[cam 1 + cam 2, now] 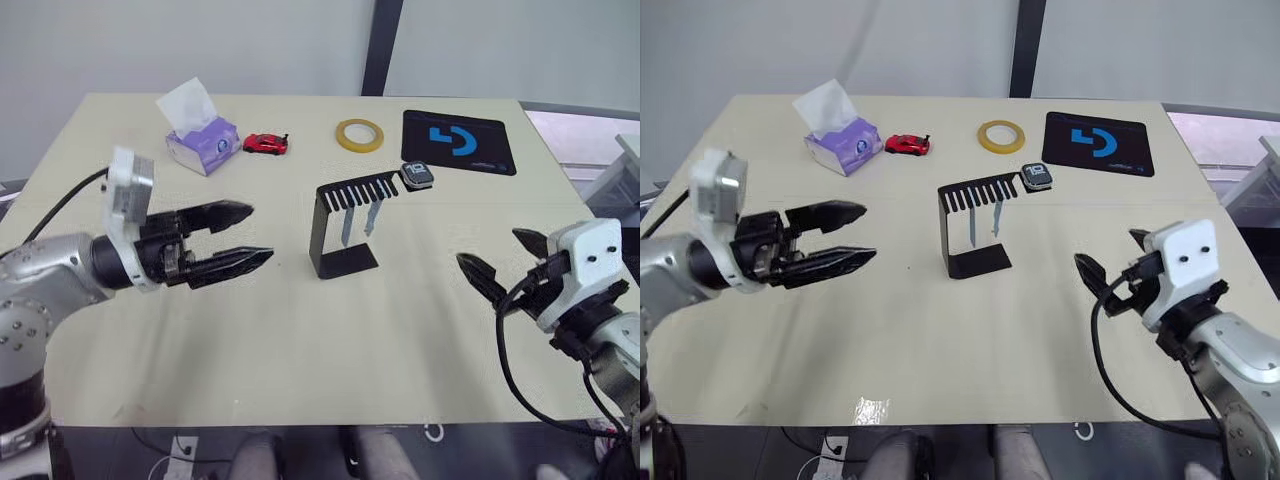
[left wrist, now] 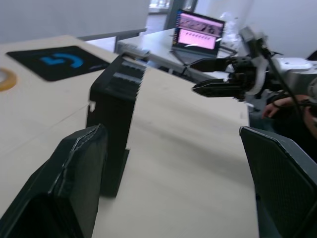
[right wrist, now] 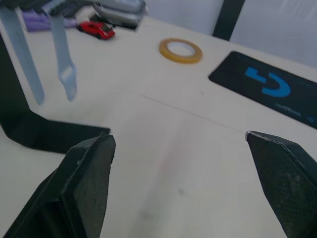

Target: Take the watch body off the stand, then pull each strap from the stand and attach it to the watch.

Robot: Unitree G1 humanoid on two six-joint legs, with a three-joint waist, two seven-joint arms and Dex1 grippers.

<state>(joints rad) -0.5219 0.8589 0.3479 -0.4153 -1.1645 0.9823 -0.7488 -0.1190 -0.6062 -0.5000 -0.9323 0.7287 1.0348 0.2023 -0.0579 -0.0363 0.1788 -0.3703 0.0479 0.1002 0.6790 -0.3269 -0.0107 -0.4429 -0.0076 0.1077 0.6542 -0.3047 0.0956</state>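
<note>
The black stand (image 1: 322,232) rises mid-table, its slotted top plate (image 1: 360,190) pointing right. On that plate's right end rests the watch body (image 1: 417,175). Two pale straps (image 1: 347,225) hang side by side from the slots, also seen as straps (image 3: 62,54) in the right wrist view below the watch body (image 3: 121,12). My left gripper (image 1: 258,233) hovers open, left of the stand and aimed at it. My right gripper (image 1: 488,246) hovers open to the stand's right, nearer the front edge. Both hold nothing.
Along the table's far side stand a purple tissue box (image 1: 203,140), a red toy car (image 1: 266,143), a yellow tape roll (image 1: 359,134) and a black mouse pad (image 1: 458,141) with a blue logo. A laptop (image 2: 198,32) sits on another table beyond.
</note>
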